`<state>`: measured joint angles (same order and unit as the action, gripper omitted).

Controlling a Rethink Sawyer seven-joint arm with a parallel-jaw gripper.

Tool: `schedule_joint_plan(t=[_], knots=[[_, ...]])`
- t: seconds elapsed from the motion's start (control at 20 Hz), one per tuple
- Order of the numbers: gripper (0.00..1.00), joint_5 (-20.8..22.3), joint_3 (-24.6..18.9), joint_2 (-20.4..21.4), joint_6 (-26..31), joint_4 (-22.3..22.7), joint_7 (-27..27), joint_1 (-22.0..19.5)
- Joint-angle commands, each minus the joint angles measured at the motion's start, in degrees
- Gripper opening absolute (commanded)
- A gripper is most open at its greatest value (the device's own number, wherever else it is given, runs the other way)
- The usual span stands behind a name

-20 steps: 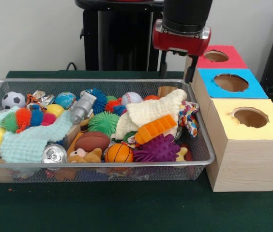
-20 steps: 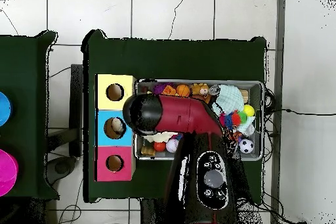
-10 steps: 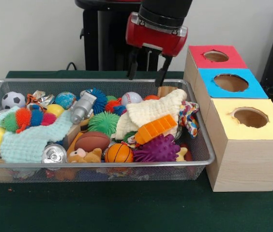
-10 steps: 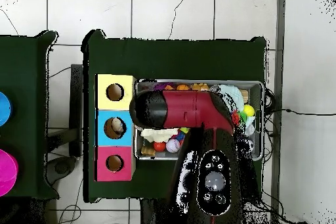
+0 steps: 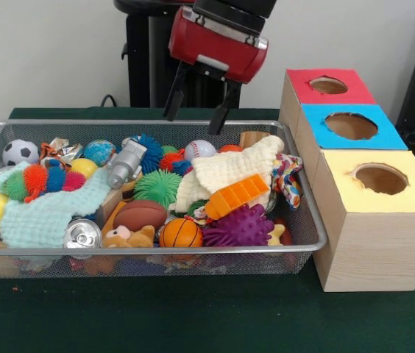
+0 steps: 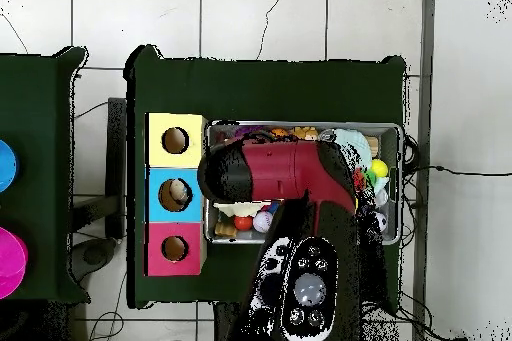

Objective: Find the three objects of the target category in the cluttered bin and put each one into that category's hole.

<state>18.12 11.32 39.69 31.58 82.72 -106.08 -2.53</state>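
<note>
- Silver wire-mesh bin taken as the landmark: crammed with balls, cloths and toys, with three wooden boxes touching its end wall.
- Red-and-black gripper hanging above the bin's far rim, over the white baseball and the blue spiky ball; jaws spread wide, nothing between them.
- Just beside the bin: yellow-topped box, blue-topped box and red-topped box, each with a round hole. From above, something pale visible inside the blue-topped box's hole.
- Target category not settled by these views. Candidates inside the bin: orange basketball and brown football near the front wall, black-and-white soccer ball at the far corner away from the boxes.
- Step in hand, by judgement: search and approach, empty-handed.
- Next move calls for carrying on left and down to the grey plastic toy, jaws kept wide enough to straddle it, clear of the cream waffle cloth and the orange ridged plastic block.
- Most of the bin hidden beneath the arm in the overhead view.
</note>
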Motion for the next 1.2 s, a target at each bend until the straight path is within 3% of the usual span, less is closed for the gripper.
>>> schedule_joint_plan(t=[0.05, 1.2], knots=[[1.0, 3.0, 1.66, -4.58, -3.88, -1.65, -8.19, -0.07], [1.0, 3.34, 4.25, -12.39, -13.53, -1.7, -5.78, -5.04]])
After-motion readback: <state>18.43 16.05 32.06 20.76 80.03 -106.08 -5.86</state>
